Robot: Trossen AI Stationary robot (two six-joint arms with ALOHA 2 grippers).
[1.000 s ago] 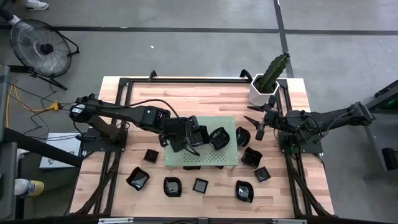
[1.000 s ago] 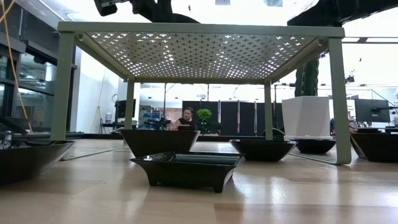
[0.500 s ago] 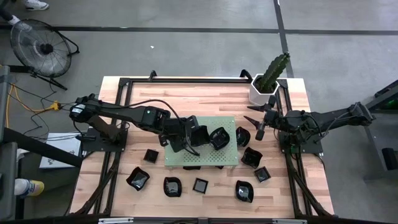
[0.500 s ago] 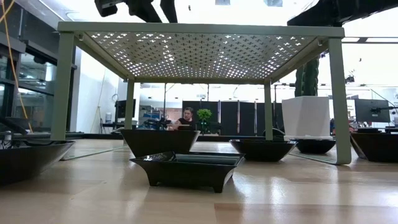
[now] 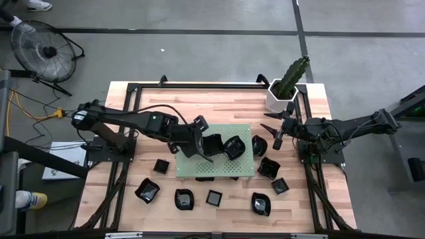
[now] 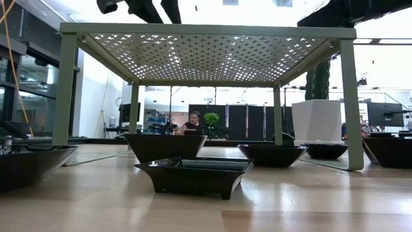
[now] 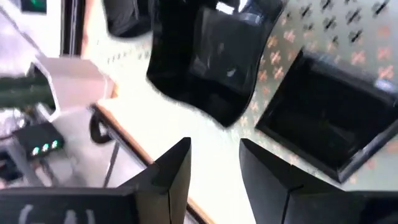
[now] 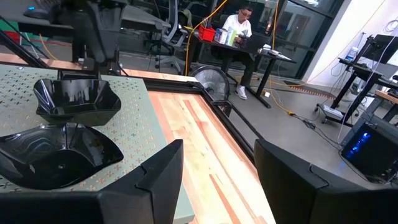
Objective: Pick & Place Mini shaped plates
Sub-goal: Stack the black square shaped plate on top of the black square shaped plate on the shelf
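Left pincer [image 5: 207,147] over green board [image 5: 243,167], fingers parted, empty, just beside square plate [image 5: 212,145] and petal plate [image 5: 233,147] on board. Right pincer [image 5: 275,129] wide, empty, near pot [image 5: 279,97]. Other plates [image 5: 214,197] scattered on worktop [image 5: 146,106].

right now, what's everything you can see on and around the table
green perforated board: one, green, raised on legs, table centre
mini plates on the board: two, glossy black, side by side on top
mini plates on the table: at least eight, glossy black, around the board, some under it
plant pot: one, white, holds a cactus, by the right arm
fan: one, black, on the floor
people: two, one seated at a desk in the room, one in the background
left gripper: fingers open, empty, over the board
right gripper: fingers open, empty, off the board's right edge
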